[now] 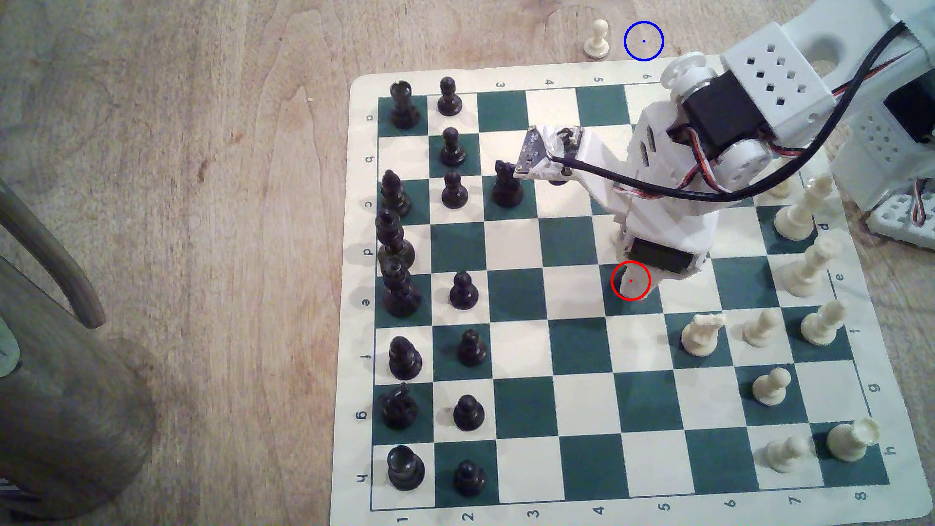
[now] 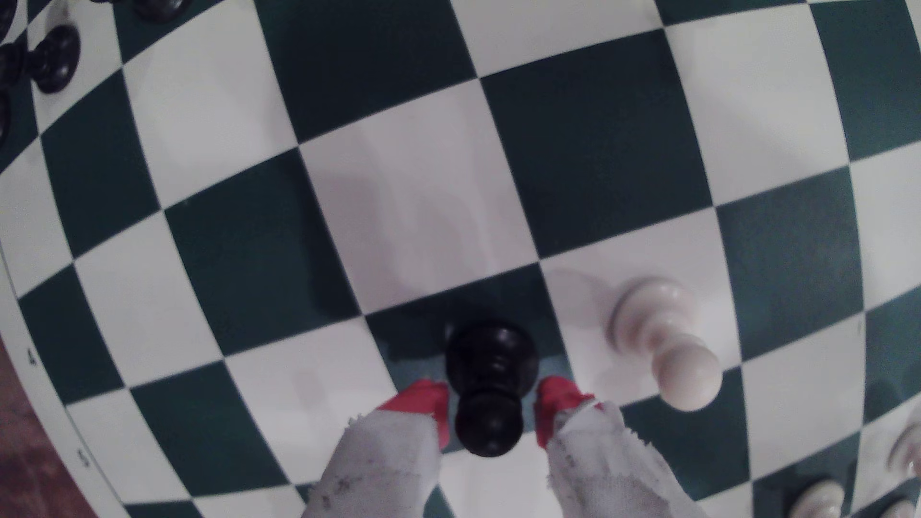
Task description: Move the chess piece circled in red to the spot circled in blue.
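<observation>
Gripper (image 2: 491,413) stands parted astride the black pawn (image 2: 491,386), ready to clamp; blue ring (image 1: 643,41) lies toward twelve o'clock on the tabletop.

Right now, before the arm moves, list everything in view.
table: one, light-brown wood
chessboard: one, green and white, on the table
back-row pieces: seven, black, column 1
pawn row: seven, black, column 2
knight: one, black, column 3
circled pawn: one, black, on a green square
white pieces: several, cream, board's exterior-view right
spare pawn: one, cream, on wood off the board
blue ring: one, on wood beside the spare pawn
red ring: one, at the gripper tip
grey stand: one, exterior view's left edge
arm: one, white
gripper: one, red-tipped, open, astride the circled pawn
</observation>
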`<state>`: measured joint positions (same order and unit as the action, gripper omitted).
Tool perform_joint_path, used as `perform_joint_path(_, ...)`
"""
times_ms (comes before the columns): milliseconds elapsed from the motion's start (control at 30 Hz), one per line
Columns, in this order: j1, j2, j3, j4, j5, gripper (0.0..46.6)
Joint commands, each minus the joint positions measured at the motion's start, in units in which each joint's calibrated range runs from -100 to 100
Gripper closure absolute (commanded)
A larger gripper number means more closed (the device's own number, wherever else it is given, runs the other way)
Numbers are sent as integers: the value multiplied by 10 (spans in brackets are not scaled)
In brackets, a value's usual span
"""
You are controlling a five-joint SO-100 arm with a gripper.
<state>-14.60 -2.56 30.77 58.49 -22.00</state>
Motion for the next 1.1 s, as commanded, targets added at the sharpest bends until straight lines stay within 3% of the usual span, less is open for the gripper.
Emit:
perform_joint_path(0, 3, -18, -7, -7, 2, 371)
perform_joint_path(433, 7, -25, -8, -14, 0, 358)
perform_joint_path(567, 8, -28, -5, -14, 2, 393)
perform_joint_path(600, 8, -28, -3, -14, 4, 432)
perform_joint_path(667, 8, -29, -2, -16, 1, 464)
perform_joint_path(1067, 13, -107, -19, 10, 3, 464)
